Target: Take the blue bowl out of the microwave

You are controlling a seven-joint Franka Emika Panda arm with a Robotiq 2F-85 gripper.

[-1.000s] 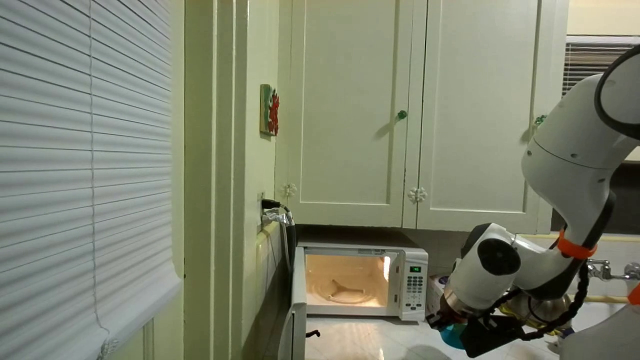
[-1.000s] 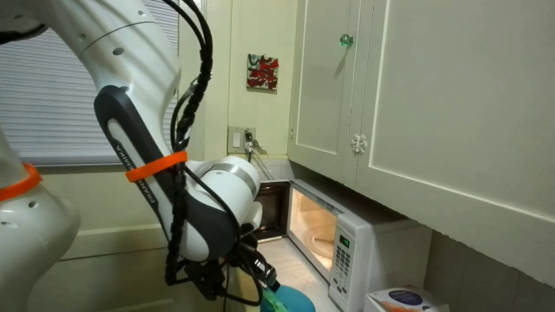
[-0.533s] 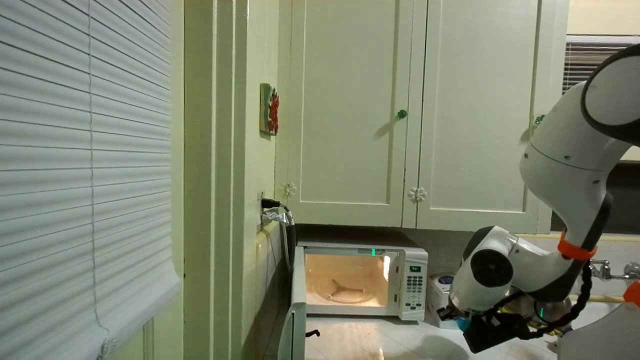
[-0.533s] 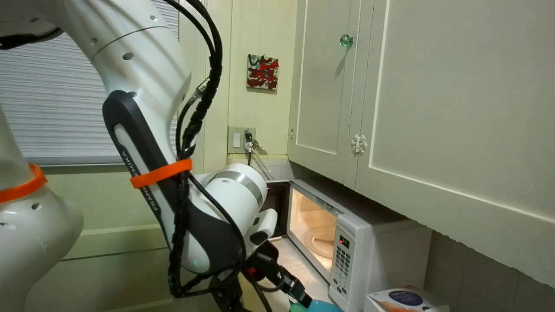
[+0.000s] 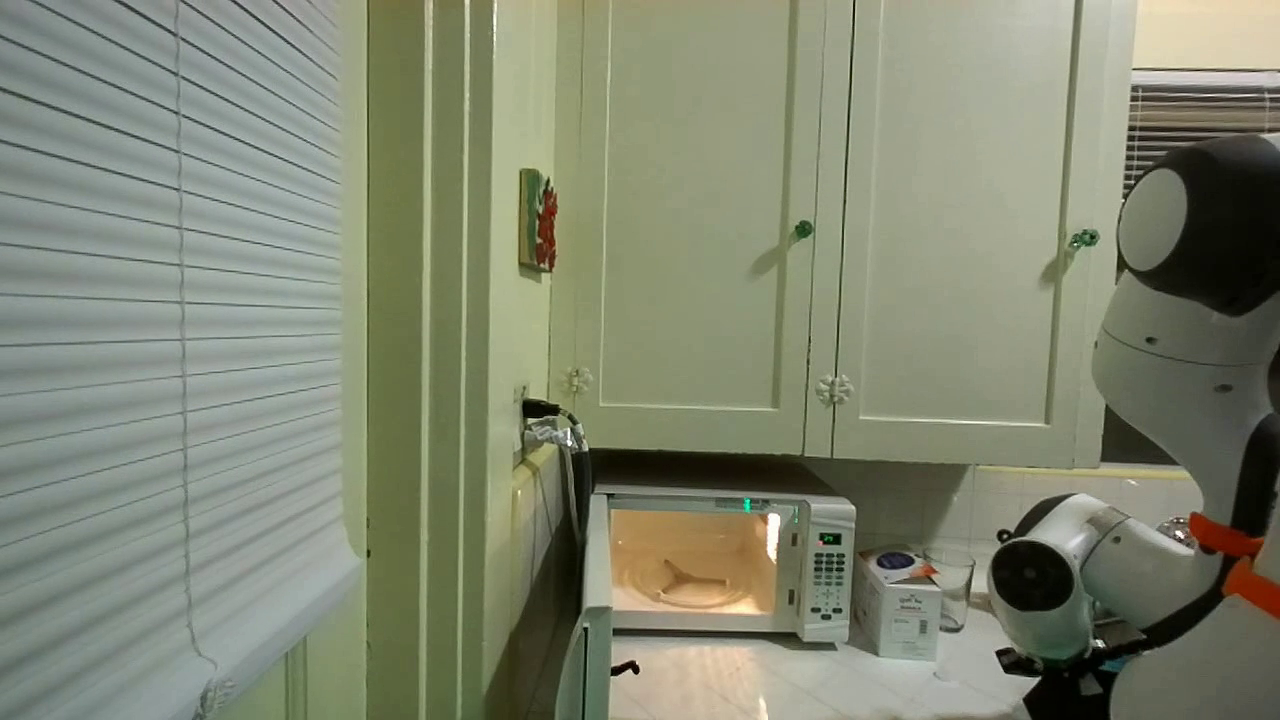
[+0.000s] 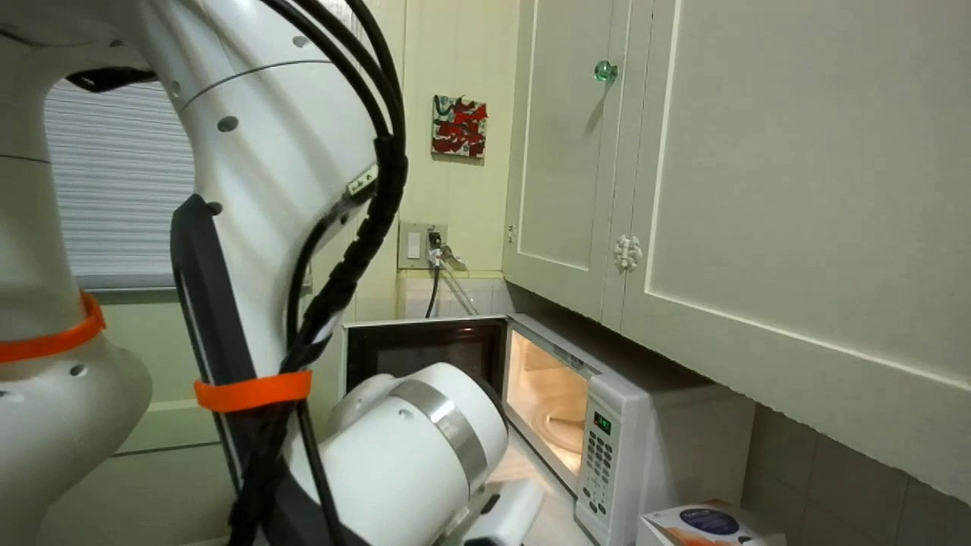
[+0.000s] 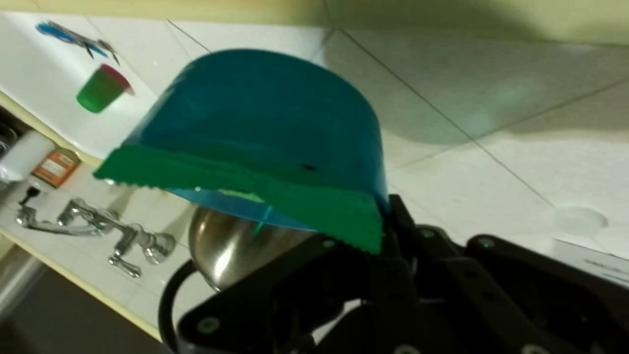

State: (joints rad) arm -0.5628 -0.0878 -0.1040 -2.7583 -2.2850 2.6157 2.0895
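Observation:
The blue bowl point(image 7: 265, 113) fills the middle of the wrist view, tilted, with a strip of green tape point(image 7: 275, 189) along its rim. My gripper point(image 7: 388, 221) is shut on the bowl's rim at its side near the tape; part of the grip is dark. The bowl is held above the white tiled counter point(image 7: 471, 187). In an exterior view the gripper is low at the right and mostly behind the arm, with the bowl nearly hidden. The white microwave point(image 5: 830, 600) stands with its door point(image 6: 425, 349) open; its lit cavity shows only the turntable ring point(image 5: 695, 590).
A steel kettle point(image 7: 236, 246) stands close beside the gripper. A sink point(image 7: 54, 64) with a green cup point(image 7: 100, 91) and a faucet point(image 7: 142, 241) lie at the left of the wrist view. A white box point(image 5: 900, 610) and a glass point(image 5: 955, 590) stand right of the microwave.
The arm has moved away from the microwave, to the right in an exterior view, carrying the bowl with it. The box and glass are now uncovered. The microwave door has not moved.

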